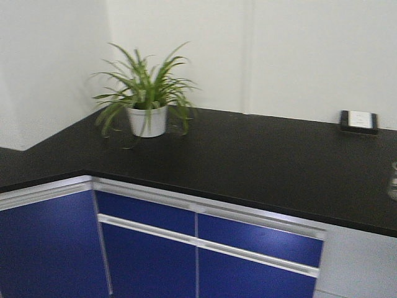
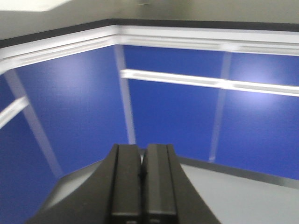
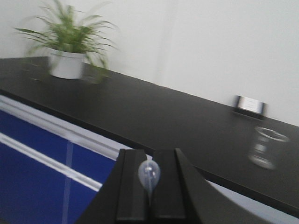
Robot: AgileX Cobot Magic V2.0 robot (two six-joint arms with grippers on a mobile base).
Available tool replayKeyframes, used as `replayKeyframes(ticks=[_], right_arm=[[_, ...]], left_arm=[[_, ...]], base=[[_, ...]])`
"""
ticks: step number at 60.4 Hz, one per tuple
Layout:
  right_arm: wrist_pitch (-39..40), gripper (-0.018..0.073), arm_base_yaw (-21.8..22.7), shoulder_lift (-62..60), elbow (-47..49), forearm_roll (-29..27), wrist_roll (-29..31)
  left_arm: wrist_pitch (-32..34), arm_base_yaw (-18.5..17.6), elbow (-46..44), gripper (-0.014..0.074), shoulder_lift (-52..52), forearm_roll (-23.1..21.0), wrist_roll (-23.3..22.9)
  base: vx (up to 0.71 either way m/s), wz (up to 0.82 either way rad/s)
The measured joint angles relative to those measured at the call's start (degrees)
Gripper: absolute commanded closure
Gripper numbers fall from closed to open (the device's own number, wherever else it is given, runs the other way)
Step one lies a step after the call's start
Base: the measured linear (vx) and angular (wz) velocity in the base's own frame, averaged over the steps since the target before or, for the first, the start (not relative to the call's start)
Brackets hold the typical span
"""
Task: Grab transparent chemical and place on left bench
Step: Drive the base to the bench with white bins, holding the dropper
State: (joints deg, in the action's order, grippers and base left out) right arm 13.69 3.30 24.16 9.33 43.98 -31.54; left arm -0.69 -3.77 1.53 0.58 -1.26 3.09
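Observation:
The transparent chemical, a clear glass beaker (image 3: 266, 147), stands on the black worktop (image 3: 154, 112) to the right of the right gripper and apart from it. A sliver of this beaker (image 1: 393, 180) also shows at the right edge of the front view. My right gripper (image 3: 150, 153) is shut on a translucent pipette, whose bulb (image 3: 149, 173) sticks out between the fingers. My left gripper (image 2: 141, 148) is shut with nothing in it and faces the blue cabinet fronts (image 2: 177, 116). The left bench is out of view.
A potted plant (image 1: 146, 99) stands at the back left corner of the L-shaped black worktop (image 1: 248, 161). A socket box (image 1: 358, 121) sits at the back right against the white wall. Blue cabinet doors (image 1: 149, 254) with pale rails run below the edge.

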Motion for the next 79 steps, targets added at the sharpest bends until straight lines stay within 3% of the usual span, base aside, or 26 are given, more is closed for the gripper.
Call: replayKeyframes(ticks=[43,79], right_arm=[[0.0,0.0564,0.0,0.0,0.0,0.0,0.0],[0.0,0.0564,0.0,0.0,0.0,0.0,0.0]], left_arm=[[0.0,0.0,0.0,0.06,0.0,0.0,0.0],[0.0,0.0,0.0,0.06,0.0,0.0,0.0]], base=[[-0.07,0.87],[0.13,0.82]])
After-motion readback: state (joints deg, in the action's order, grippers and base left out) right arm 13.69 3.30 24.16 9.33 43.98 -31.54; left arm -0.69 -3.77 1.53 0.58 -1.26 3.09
